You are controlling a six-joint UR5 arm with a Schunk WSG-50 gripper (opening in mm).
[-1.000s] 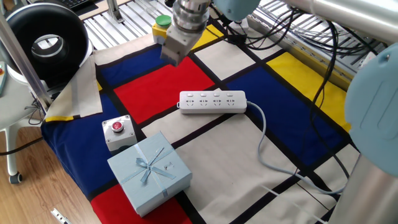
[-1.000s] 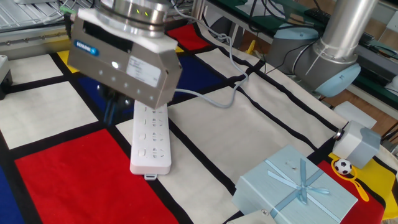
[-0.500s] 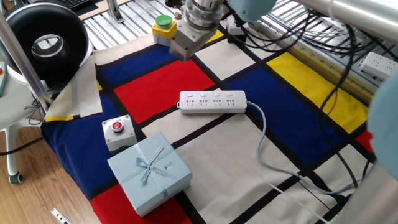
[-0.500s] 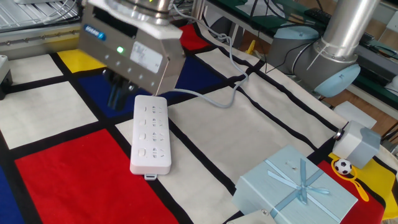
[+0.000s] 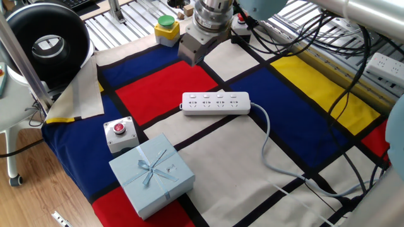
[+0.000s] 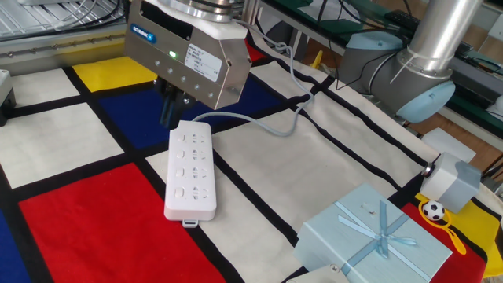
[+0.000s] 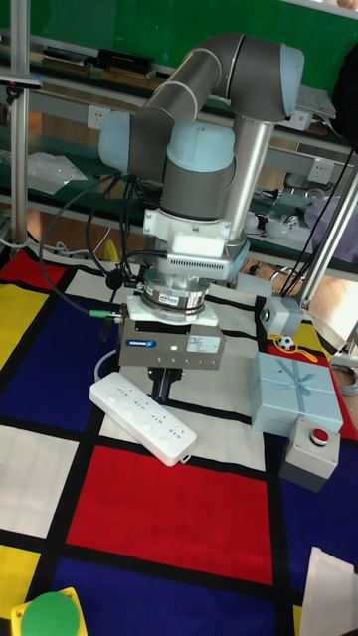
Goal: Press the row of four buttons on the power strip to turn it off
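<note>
The white power strip (image 5: 216, 103) lies flat on the checked cloth, and its pale grey cable (image 5: 268, 135) runs off its right end. The four buttons (image 5: 213, 96) form a line of tiny white switches along its far edge. My gripper (image 5: 190, 53) hangs above the cloth, beyond the strip's far side and apart from it. In the other fixed view its dark fingers (image 6: 167, 108) point down beside the cable end of the power strip (image 6: 191, 169). In the tall view the gripper (image 7: 165, 386) stands just behind the power strip (image 7: 142, 406). No view shows the fingertip gap.
A blue gift box (image 5: 151, 173) and a grey box with a red button (image 5: 118, 133) sit near the front left. A yellow box with a green button (image 5: 165, 28) stands at the back. A black round device (image 5: 44, 44) is far left. Cables crowd the back right.
The gripper has moved a little toward the strip's cable end. The strip has not moved.
</note>
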